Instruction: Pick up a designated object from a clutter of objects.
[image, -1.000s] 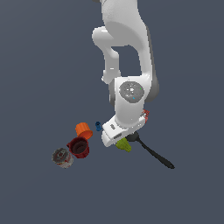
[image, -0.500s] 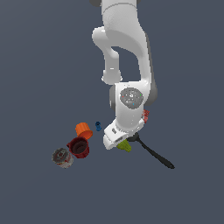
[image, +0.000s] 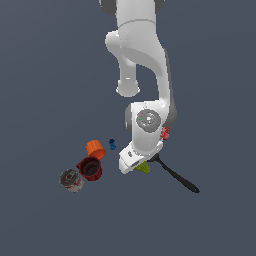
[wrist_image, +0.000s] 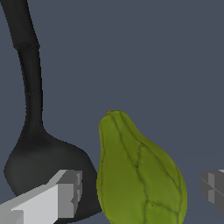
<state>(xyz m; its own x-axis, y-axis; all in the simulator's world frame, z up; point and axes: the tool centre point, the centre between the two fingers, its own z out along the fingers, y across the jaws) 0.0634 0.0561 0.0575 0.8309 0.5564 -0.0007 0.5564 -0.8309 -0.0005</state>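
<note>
The yellow-green pear-like lump (wrist_image: 138, 175) lies between my two open fingers in the wrist view, its tapered end pointing away from them. One fingertip (wrist_image: 65, 192) and the other (wrist_image: 214, 188) stand apart on either side without touching it. My gripper (wrist_image: 140, 190) is open around the lump. In the exterior view the lump (image: 143, 167) peeks out under the white hand (image: 132, 159), which hides the fingers. The black spatula (wrist_image: 35, 148) lies right beside the lump, its head next to one finger; it also shows in the exterior view (image: 175, 175).
An orange cup (image: 96, 149), a dark red cup (image: 90, 169) and a grey-red can (image: 71, 180) lie at the exterior view's left. A tiny blue piece (image: 112, 144) sits near the orange cup. A small red box (image: 165, 133) shows beside the arm.
The arm has come down and shifted slightly to the exterior view's left, bringing the hand lower over the yellow-green lump. The objects have not moved.
</note>
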